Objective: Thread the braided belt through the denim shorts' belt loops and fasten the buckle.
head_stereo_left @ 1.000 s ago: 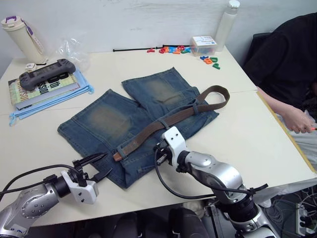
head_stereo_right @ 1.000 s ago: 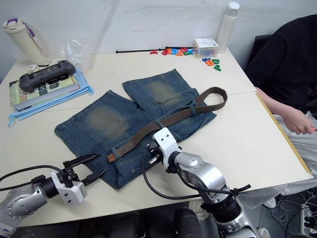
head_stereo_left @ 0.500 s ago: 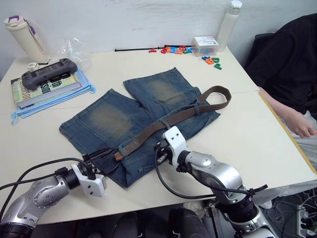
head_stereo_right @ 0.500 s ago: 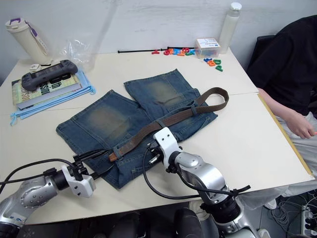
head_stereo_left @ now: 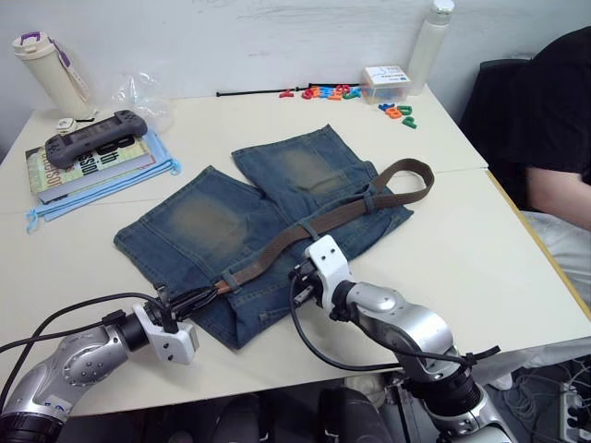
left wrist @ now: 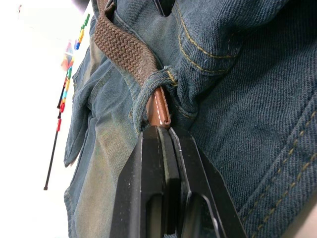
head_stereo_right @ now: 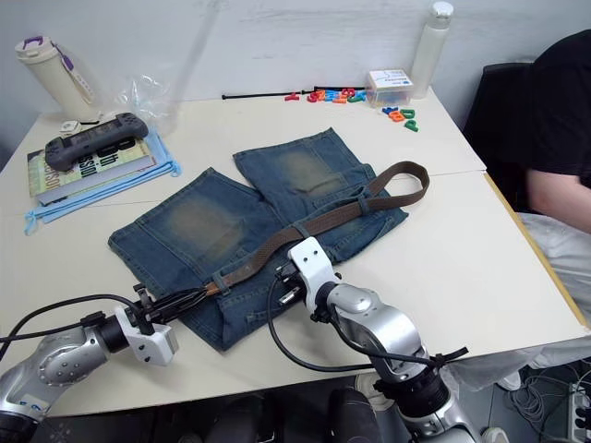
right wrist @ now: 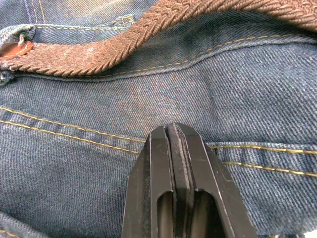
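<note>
Looks like lab or office workroom set up for robot trials. Large plain cream table [head_stereo_left: 480, 249] against bare white wall [head_stereo_left: 277, 37]. Odd mix of props on it: handheld game console [head_stereo_left: 90, 149] on stacked books [head_stereo_left: 69, 168], colourful plastic letters [head_stereo_left: 337, 92], small clear box [head_stereo_left: 386, 83], two bottles [head_stereo_left: 429, 41]. Cables and power strip [head_stereo_right: 577, 406] on floor beside seated person [head_stereo_left: 545, 101].

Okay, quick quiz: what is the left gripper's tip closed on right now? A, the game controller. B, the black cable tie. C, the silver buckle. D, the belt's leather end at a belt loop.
D: in the left wrist view the left gripper is shut on the tan leather tip of the braided belt, just where it pokes out of a belt loop on the denim shorts.
</note>
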Action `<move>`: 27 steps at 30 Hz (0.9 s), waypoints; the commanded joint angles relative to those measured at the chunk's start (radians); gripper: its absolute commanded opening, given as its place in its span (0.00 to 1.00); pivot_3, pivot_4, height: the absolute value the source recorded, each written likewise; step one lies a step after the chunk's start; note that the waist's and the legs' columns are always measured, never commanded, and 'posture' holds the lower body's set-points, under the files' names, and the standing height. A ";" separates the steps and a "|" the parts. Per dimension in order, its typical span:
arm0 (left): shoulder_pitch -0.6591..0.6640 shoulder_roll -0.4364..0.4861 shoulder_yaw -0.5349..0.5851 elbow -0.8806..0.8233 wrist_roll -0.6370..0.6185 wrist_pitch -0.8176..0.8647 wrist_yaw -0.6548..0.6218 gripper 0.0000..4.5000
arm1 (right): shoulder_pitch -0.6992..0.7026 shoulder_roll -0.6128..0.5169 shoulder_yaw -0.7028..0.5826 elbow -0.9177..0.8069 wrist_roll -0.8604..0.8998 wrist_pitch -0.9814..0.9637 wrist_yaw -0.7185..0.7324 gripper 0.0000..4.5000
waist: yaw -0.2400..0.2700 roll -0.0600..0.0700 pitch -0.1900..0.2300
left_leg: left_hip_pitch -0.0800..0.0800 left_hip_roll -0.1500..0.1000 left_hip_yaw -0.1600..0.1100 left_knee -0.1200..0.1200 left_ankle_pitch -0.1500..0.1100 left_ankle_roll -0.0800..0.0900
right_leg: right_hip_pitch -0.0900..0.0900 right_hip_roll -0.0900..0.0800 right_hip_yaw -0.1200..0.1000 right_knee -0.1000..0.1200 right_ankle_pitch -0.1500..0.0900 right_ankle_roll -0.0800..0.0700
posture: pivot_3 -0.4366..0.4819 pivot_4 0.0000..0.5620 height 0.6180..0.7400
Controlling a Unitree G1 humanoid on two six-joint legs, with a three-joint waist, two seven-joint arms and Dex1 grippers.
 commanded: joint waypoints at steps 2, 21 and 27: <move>0.039 -0.001 0.002 -0.022 -0.004 -0.008 0.002 0.01 | 0.034 -0.011 0.001 0.070 -0.045 0.059 -0.023 0.00 | 0.000 0.000 0.000 | 0.000 0.000 0.000 0.000 0.000 0.000 | 0.000 0.000 0.000 0.000 0.000 0.000 | 0.48 0.27 0.81; 0.070 0.001 0.034 -0.048 -0.013 0.015 -0.002 0.98 | 0.034 0.003 0.002 0.081 -0.060 0.053 -0.015 0.00 | 0.000 0.001 0.001 | -0.001 0.000 0.000 -0.001 0.000 0.000 | -0.002 0.000 -0.001 -0.002 0.000 0.000 | 0.48 0.27 0.81; -0.001 -0.032 -0.014 -0.009 0.009 0.037 0.000 0.98 | 0.038 -0.001 -0.002 0.077 -0.063 0.055 -0.017 0.00 | 0.002 0.001 0.001 | -0.001 0.000 0.000 -0.001 0.000 0.000 | -0.002 0.000 -0.001 -0.003 0.000 0.000 | 0.48 0.27 0.81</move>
